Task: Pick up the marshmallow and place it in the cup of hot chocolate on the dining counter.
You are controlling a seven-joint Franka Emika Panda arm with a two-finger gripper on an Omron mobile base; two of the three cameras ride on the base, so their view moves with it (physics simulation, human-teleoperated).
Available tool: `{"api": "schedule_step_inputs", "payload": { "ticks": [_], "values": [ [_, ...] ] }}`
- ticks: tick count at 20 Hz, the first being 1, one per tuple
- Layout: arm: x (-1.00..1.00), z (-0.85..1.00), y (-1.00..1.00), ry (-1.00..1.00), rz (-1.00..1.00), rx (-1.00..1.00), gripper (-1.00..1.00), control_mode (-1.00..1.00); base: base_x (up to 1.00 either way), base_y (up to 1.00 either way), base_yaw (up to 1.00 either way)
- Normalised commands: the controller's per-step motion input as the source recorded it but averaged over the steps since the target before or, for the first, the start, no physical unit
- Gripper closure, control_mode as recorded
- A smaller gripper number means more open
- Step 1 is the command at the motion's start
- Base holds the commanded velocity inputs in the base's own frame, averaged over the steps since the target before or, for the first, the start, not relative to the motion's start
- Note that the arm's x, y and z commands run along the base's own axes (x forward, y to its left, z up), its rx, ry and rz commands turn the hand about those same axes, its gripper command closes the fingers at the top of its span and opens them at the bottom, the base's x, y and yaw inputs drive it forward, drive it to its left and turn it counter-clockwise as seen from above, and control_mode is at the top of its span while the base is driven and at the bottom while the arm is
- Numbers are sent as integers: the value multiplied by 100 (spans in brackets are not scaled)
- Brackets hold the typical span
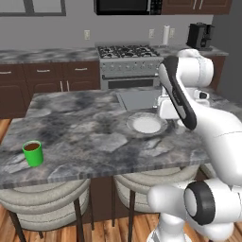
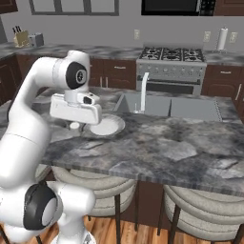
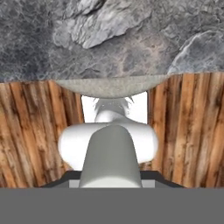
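You see a grey marbled table. A green cup with brown liquid stands near its front left corner. A round pale plate lies well apart from it, toward the right, near a sink at the back edge. The robot's hand hangs beside the plate, jaws closed. You can make out the marshmallow, and that the jaws hold it.

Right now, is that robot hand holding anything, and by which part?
It seems so: the gripper is shut on the marshmallow, a pale lump pinched by its sides between the fingertips.
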Motion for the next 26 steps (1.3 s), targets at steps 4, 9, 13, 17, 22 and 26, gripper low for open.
{"api": "schedule_step_inputs", "payload": {
  "ticks": [4,9,13,17,22,26],
  "values": [
    [0,0,0,0,0,0,100,100,-74,36,-3],
    [0,0,0,0,0,0,100,100,-68,98,-2],
    [0,0,0,0,0,0,100,100,-9,100,-8],
    [0,0,0,0,0,0,100,100,0,100,-15],
    [0,0,0,0,0,0,100,100,0,100,-27],
    [0,0,0,0,0,0,100,100,35,95,-30]
  ]
}}
